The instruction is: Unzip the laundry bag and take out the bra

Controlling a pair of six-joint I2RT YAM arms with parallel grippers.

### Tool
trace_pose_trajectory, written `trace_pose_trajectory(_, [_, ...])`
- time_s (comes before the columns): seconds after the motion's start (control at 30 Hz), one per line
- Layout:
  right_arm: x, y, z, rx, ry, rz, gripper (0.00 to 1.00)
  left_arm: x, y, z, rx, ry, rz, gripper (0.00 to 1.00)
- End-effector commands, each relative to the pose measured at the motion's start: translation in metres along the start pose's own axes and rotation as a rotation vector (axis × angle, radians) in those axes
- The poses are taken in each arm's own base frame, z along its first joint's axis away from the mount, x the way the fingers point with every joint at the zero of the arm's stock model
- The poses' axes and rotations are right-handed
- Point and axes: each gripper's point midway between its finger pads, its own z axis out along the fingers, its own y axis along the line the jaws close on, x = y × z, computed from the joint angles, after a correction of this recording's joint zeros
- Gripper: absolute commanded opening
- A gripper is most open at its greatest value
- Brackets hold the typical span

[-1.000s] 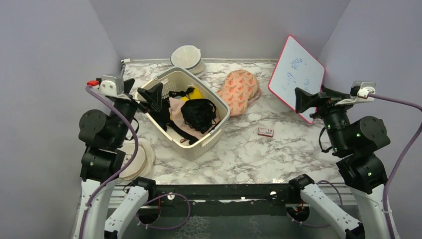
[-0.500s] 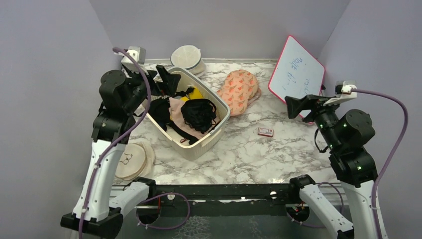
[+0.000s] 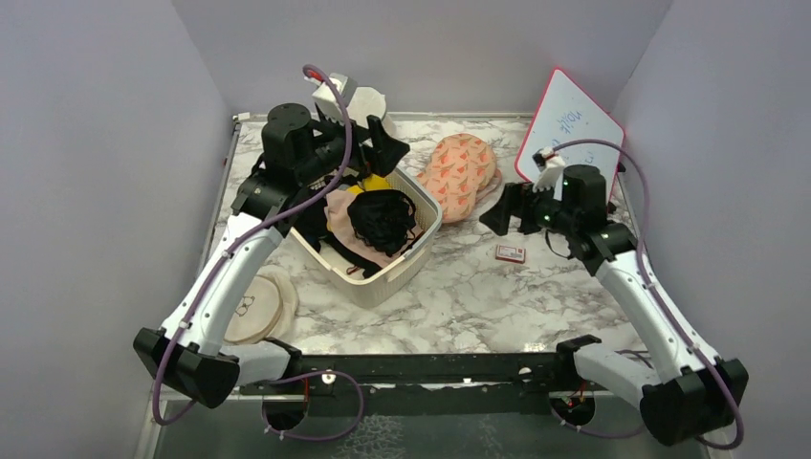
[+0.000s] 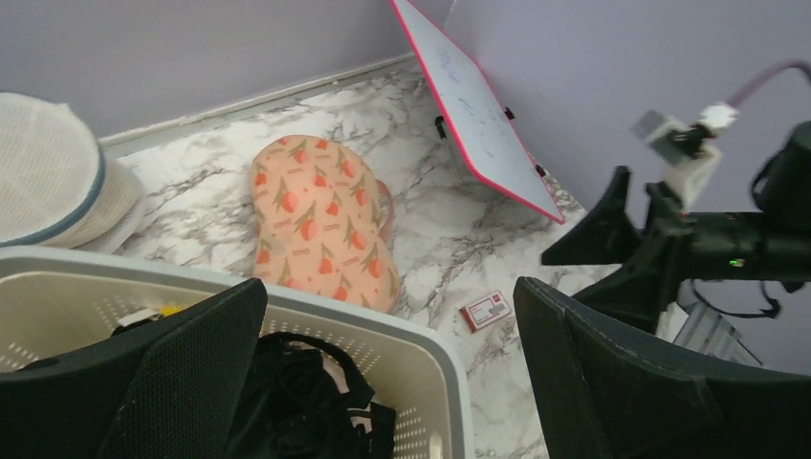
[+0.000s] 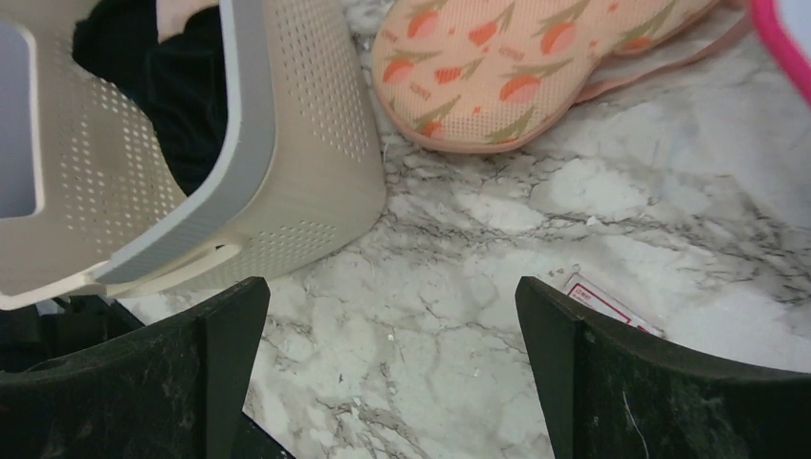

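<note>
left claw (image 4: 389,290) agape, right claw (image 5: 392,287) agape

Peach laundry bag (image 3: 461,177) with red-green wedges, cream basket (image 3: 384,277), grey-veined marble table (image 3: 497,298)

**Peach-orange two-lobed zip laundry bag** (image 3: 461,175): the interior is hidden under the upper shell, and the zip is too small to show whether it is open or shut. The near end is hidden behind the rim of the cream slotted plastic basket (image 4: 363,323) in the left wrist view. The far part is cut off by the top edge in the right wrist view.

**Cream-white round domed case** (image 3: 371,98), far left: largely masked by the left arm.

**Pink-framed whiteboard** (image 3: 571,143): handwriting illegible.

**Small red card** (image 3: 510,253) on the surface: print too small to read. It is partly covered by a finger of the right hand (image 5: 390,287) in the right wrist view.

**Yellow item** (image 3: 378,180) in the basket: mostly buried among black garments (image 3: 381,218).
</note>
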Motion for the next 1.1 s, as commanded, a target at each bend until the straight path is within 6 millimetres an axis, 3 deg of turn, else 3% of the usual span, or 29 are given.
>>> trace_pose_trajectory(0.0, [0.017, 0.022, 0.033, -0.103, 0.067, 0.003, 1.0, -0.025, -0.033, 0.01, 0.127, -0.086, 0.084, 0.99])
trace_pose_trajectory(0.17, [0.048, 0.03, 0.072, -0.098, 0.169, 0.028, 1.0, -0.008, -0.015, 0.012, 0.057, -0.096, 0.134, 0.99])
trace_pose_trajectory(0.3, [0.061, 0.026, 0.091, -0.075, 0.194, 0.068, 1.0, 0.013, 0.003, 0.004, -0.013, -0.114, 0.16, 0.99])
trace_pose_trajectory(0.5, [0.071, 0.04, 0.115, -0.03, 0.173, 0.087, 1.0, 0.016, 0.014, -0.001, -0.063, -0.142, 0.188, 0.99])
trace_pose_trajectory(0.67, [0.073, 0.074, 0.13, -0.075, 0.135, 0.096, 1.0, 0.017, 0.017, -0.001, -0.077, -0.15, 0.194, 0.99])
trace_pose_trajectory(0.97, [0.081, 0.158, 0.172, -0.209, 0.181, 0.004, 1.0, 0.021, 0.021, 0.0, -0.086, -0.148, 0.194, 0.99])
trace_pose_trajectory(1.07, [0.083, 0.16, 0.174, -0.198, 0.19, 0.014, 1.0, 0.021, 0.021, -0.001, -0.091, -0.151, 0.198, 0.99])
